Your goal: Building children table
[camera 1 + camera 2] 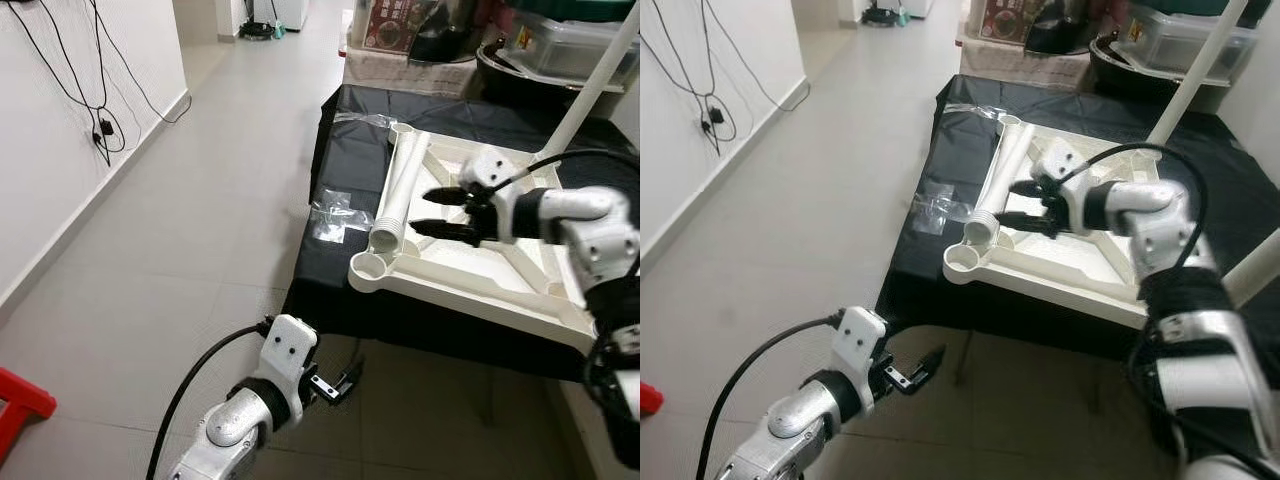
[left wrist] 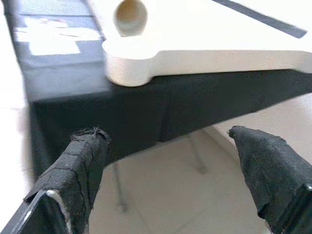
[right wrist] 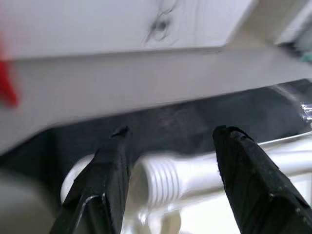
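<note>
Low beside the table (image 1: 330,290), left gripper (image 1: 340,385) hangs, fingers apart; right gripper (image 1: 440,212), fingers spread, hovers beside the white leg tube (image 1: 398,190) on the tabletop (image 1: 470,270).

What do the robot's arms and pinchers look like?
Both arms are shiny silver with white blocks at the wrists and black joints. A black cable runs along each arm. The left gripper and right gripper each have two long black fingers, wrapped in rough black tape that looks frayed at the tips.

No legible text anywhere; red box (image 1: 392,25) print perhaps lettering, too blurred.
</note>
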You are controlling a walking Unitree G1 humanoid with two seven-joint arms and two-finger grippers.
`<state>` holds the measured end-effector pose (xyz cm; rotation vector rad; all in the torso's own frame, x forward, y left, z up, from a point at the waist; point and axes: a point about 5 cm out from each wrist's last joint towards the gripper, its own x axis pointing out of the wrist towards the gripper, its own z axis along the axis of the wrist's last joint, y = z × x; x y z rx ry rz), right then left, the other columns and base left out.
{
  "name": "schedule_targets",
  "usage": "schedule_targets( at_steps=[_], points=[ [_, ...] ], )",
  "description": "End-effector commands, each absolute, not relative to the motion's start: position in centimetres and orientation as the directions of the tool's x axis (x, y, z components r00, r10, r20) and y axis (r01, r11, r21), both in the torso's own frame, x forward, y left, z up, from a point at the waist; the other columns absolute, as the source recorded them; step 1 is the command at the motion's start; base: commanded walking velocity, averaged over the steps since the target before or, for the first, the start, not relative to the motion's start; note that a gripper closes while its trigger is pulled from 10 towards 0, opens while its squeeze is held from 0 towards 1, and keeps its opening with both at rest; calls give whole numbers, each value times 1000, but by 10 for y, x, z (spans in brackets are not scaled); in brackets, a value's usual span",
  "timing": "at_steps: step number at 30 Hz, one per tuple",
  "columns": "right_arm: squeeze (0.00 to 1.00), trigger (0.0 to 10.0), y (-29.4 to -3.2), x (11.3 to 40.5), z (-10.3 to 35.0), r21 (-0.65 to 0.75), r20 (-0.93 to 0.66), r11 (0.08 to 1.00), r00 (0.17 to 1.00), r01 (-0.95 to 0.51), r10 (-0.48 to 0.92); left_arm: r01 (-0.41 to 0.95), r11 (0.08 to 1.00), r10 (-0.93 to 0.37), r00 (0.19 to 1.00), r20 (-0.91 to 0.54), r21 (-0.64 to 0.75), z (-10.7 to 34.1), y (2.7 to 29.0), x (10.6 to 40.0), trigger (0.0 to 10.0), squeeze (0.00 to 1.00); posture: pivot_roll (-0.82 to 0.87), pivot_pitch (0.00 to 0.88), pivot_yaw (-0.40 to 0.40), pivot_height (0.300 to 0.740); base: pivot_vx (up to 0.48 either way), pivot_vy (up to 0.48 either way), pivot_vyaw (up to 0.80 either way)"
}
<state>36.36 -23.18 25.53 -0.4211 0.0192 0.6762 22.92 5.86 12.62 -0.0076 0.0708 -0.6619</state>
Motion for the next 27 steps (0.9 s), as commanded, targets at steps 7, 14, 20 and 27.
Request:
schedule_targets(
  at_steps=[7,14,20,27],
  points=[
    [0,10000,-226,332,207,-61,107,968,963,-243,248,559,829,-558,826,-82,-16,120,66,237,10000,0,53,32,-78,740,0,0,0],
    [0,10000,-206,306,184,13,151,992,981,-127,123,546,838,-545,835,-82,-8,119,69,241,10000,0,58,25,-70,740,0,-397,0],
    [0,10000,-199,302,177,38,146,995,985,-96,89,535,845,-535,841,-83,-25,119,70,242,10000,0,58,29,-70,740,0,-446,0],
    [0,10000,-189,302,182,69,140,993,987,-93,83,512,857,-515,853,-78,-62,118,71,243,10000,0,55,33,-74,740,0,-127,0]
  ],
)
